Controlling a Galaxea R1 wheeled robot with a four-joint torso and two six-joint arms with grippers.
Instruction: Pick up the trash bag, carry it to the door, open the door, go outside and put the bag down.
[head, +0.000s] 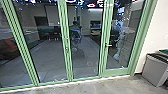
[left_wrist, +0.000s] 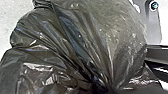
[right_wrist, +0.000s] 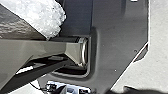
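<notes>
Dark, shiny plastic of the trash bag (left_wrist: 82, 42) takes up much of the left wrist view. Its folds run together tightly at my left gripper (left_wrist: 103, 89), which is shut on the bag; the plastic hides most of the grip. Ahead in the head view stands a green-framed glass door (head: 117, 37), closed, with a pale lever handle (head: 108, 45) on its left side. Pale crumpled plastic (right_wrist: 47, 18) shows in the right wrist view beside the robot's own parts.
More green-framed glass panels (head: 47, 50) continue to the left. A grey bin (head: 155, 70) stands by the white wall at right. A person (head: 76, 32) shows small in the glass area. Red and teal cushions show at far left. Concrete floor (head: 110, 86) runs along the door's base.
</notes>
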